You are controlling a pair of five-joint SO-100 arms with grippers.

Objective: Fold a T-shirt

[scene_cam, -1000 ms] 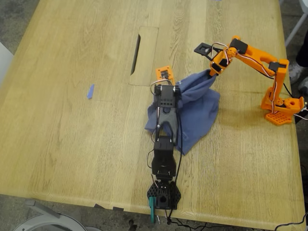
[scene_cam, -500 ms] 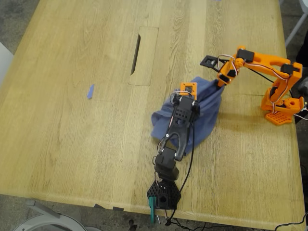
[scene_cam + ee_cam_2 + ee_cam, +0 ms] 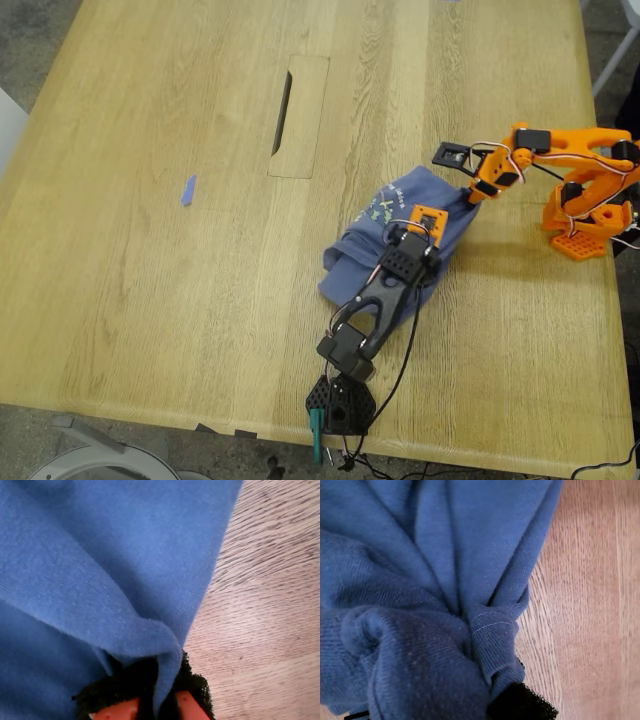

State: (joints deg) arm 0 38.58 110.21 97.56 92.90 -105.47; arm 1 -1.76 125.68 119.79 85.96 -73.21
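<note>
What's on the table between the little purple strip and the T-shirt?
Nothing: in the exterior view, only bare wooden tabletop lies between the purple strip and the T-shirt.

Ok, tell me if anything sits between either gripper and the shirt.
Nothing visible does. My first gripper and my second gripper each have shirt cloth clamped in their jaws, with only bare table beside it.

The T-shirt (image 3: 420,555) is showing matt, finely ribbed knit cloth; the surface (image 3: 150,250) is presenting pale, grained, matt wood.
</note>
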